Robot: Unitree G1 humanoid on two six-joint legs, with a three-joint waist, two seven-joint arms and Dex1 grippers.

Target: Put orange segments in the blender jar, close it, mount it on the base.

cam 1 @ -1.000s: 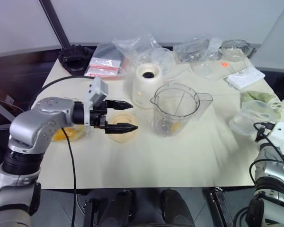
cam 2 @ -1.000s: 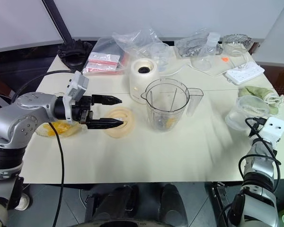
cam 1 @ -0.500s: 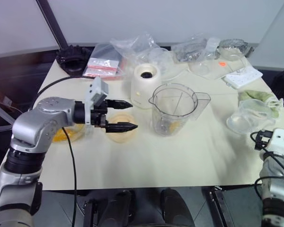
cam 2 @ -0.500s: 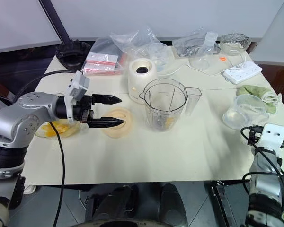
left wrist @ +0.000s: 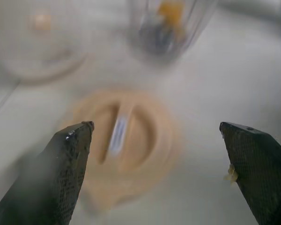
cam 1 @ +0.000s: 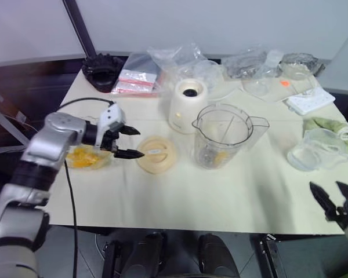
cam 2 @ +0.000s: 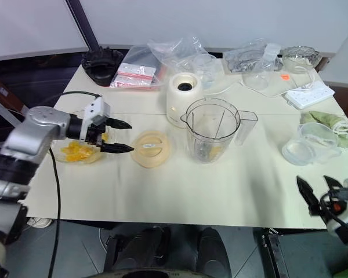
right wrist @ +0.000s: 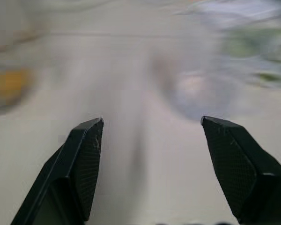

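A big cream-coloured table (cam 1: 232, 197) holds everything here. Near its middle stands the tall clear plastic blender jar (cam 1: 225, 136) with a pour spout and a side handle. It is upright with its top open, and a few small yellow-orange orange segments (cam 1: 220, 157) lie at its bottom by the blades. Just behind the jar, toward the robot's left, stands the cream-white rounded blender base (cam 1: 187, 105) with a dark round socket on top. The jar and the base are close, but the jar is not on the base. On the jar's left side a flat pale-orange round lid (cam 1: 155, 161) lies on the table. Further left sits a clear glass bowl (cam 1: 86, 157) with more glossy orange pieces in it. The left gripper (cam 1: 127, 143) hangs well above the table between the bowl and the lid. Its two black fingers are spread wide apart and hold nothing. In the left wrist view a tiny yellow bit (left wrist: 231, 173) sticks to one finger. The right gripper (cam 2: 315, 193) is raised at the near right edge of the table, well apart from the jar. Its fingers are spread too, with nothing between them. At the back of the table lie clear plastic bags (cam 1: 180, 61), a black round part (cam 1: 101, 70) and a white power strip (cam 1: 310, 101). On the right side are a green cloth (cam 1: 327, 125) and a clear plastic cup (cam 1: 319, 147) lying tipped over.
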